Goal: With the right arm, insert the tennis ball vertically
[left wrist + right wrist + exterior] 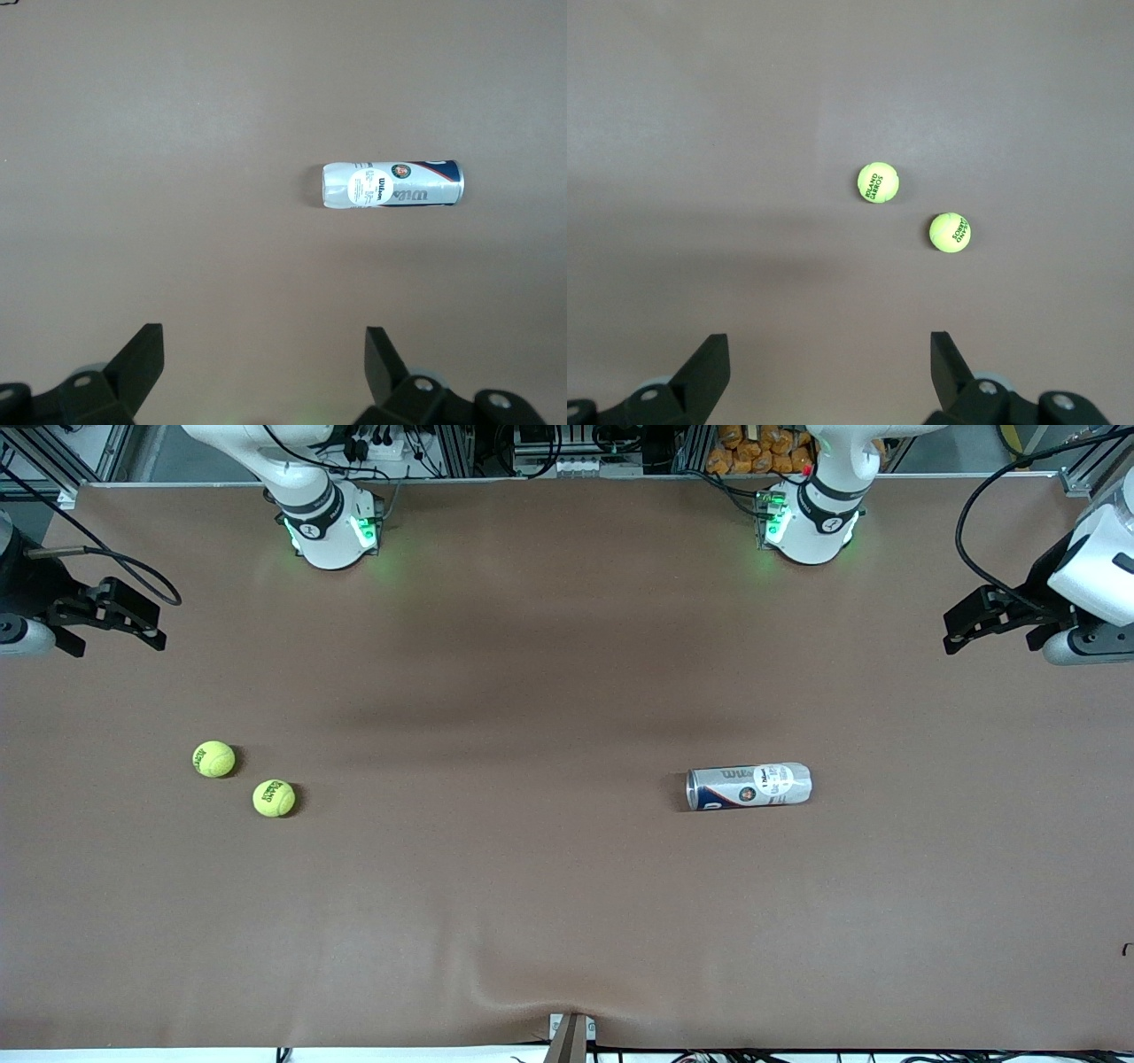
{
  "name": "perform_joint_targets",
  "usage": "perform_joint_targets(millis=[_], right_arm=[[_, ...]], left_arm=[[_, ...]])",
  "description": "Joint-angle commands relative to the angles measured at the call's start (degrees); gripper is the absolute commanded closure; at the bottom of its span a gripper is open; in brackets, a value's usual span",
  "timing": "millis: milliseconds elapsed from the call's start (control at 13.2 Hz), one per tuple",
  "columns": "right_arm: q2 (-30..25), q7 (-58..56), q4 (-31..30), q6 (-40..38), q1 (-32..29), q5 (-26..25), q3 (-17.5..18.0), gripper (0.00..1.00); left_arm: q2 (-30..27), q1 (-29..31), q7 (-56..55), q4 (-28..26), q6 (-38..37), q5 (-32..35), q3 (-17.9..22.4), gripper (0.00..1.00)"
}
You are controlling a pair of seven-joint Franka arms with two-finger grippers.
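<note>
We see two tennis balls (214, 759) on the worktop (532, 886), well apart from our right claw (133, 622). It hangs wide open and empty over the worktop's right-arm end. Our left claw (974, 622) waits likewise, open and empty.

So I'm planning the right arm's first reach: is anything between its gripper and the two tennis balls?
Nothing visible. The right gripper, jaws open, hangs over bare table at its end; both tennis balls lie in the open. The can lies on its side toward the left arm's end.
</note>
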Motion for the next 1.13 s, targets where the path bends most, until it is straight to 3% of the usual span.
perform_joint_targets(millis=[0, 1057], right_arm=[[0.82, 0.31, 1.30, -0.18, 0.15, 0.54, -0.34, 0.00], [0.82, 0.31, 1.21, -0.01, 0.24, 0.54, -0.43, 0.00]], left_arm=[[0.96, 0.06, 0.51, 1.82, -1.24, 0.30, -0.12, 0.00], [3.16, -1.60, 0.86, 1.20, -1.24, -0.84, -0.30, 0.00]])
